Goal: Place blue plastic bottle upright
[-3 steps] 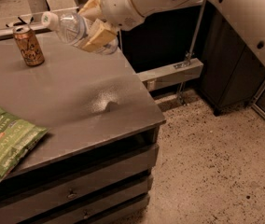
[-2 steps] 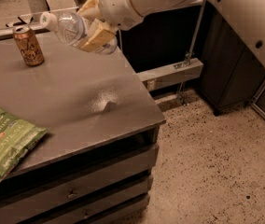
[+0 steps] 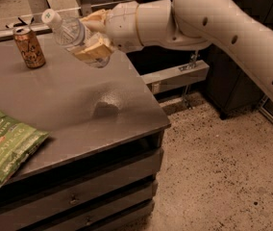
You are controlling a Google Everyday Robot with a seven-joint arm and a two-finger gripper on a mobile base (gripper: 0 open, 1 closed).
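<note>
Near left edge of counter [image 3: 79,124]: green chip bag [image 3: 7,144], lying flat, partly overhanging the edge. Middle of the counter is bare grey surface with a pale glare patch. Further back, over the far right corner area, the tool [image 3: 91,36] is clamped around the body of the blue plastic bottle [image 3: 70,31], one tan finger above and one below. The bottle hangs in the air, clear of the surface, and is tilted: white cap [image 3: 50,17] points up and toward the far left, base down toward the right edge. Orange-brown can [image 3: 29,47] stands upright near the far left edge, well apart from the bottle. Judgement: the step in hand is righting and setting down. Roll the wrist until the cap points straight up before descending; lower onto the bare middle, away from the right edge and the can; release only once the base sits flat, since a light bottle let go while leaning would likely tip.
</note>
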